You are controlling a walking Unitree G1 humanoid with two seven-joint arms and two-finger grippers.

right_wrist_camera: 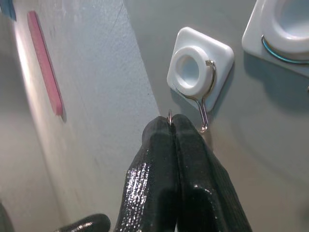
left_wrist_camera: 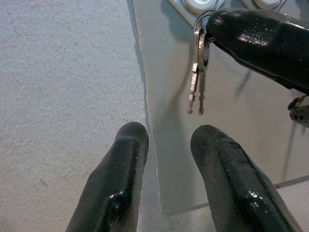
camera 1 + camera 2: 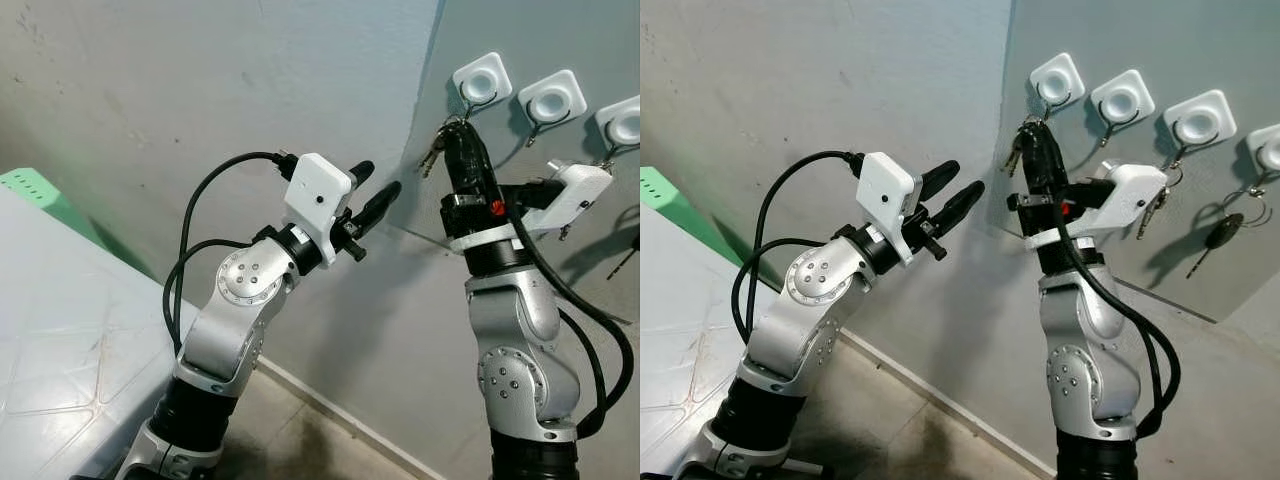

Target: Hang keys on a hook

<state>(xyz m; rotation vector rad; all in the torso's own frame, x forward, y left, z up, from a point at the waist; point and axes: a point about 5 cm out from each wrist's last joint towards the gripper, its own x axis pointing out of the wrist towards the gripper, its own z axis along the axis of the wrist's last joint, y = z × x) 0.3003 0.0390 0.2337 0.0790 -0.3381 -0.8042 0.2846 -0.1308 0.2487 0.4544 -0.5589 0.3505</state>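
Grey wall panel ahead carries a row of white hooks, and my right gripper (image 1: 172, 123) is pressed together on the ring of the keys (image 2: 198, 77), raised just below the leftmost hook (image 1: 199, 72). My left gripper (image 3: 375, 190), fingers spread and holding nothing, hovers near the panel's edge (image 2: 145, 121).

Location: domestic entry area. Indicators: grey wall panel (image 3: 1120, 230) carrying white adhesive hooks (image 3: 1122, 101), two with hung keys (image 3: 1220, 236); plastered wall (image 3: 180, 90); tiled floor (image 3: 60, 360).
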